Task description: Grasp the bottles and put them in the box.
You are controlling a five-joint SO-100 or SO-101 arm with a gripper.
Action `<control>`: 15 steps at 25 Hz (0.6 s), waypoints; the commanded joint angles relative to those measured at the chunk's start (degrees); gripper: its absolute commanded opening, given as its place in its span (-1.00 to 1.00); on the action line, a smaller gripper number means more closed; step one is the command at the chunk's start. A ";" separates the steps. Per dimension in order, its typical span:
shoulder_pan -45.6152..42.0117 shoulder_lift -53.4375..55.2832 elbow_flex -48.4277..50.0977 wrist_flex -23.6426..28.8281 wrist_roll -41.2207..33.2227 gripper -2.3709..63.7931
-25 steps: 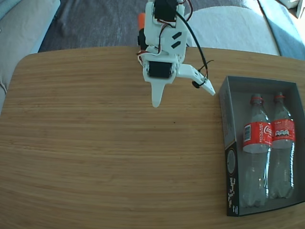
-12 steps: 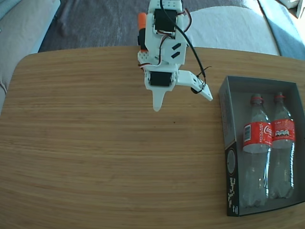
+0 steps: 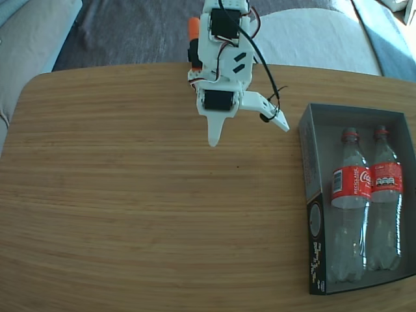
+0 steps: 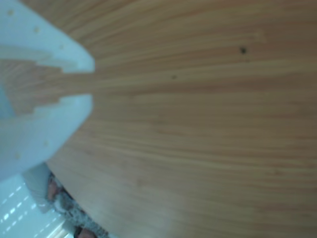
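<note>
Two clear Coca-Cola bottles with red labels lie side by side in the box, necks toward the far end: one on the left, one on the right in the fixed view. The box is a shallow dark grey tray at the table's right edge. My white gripper hangs open and holds nothing above bare wood, left of the box's far corner. In the wrist view the gripper enters from the left, with only wood grain beyond it.
The wooden table has rounded corners and a wide bare surface left of the box. A grey sofa cushion and a dark rug lie beyond the far edge.
The arm has barely moved. The gripper stays open. Bottles and box have not moved.
</note>
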 commanded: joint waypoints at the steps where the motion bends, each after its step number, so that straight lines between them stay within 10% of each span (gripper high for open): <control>1: 3.25 5.45 -0.09 2.37 0.26 -0.90; 15: 1.76 13.27 1.32 6.42 -0.35 -0.90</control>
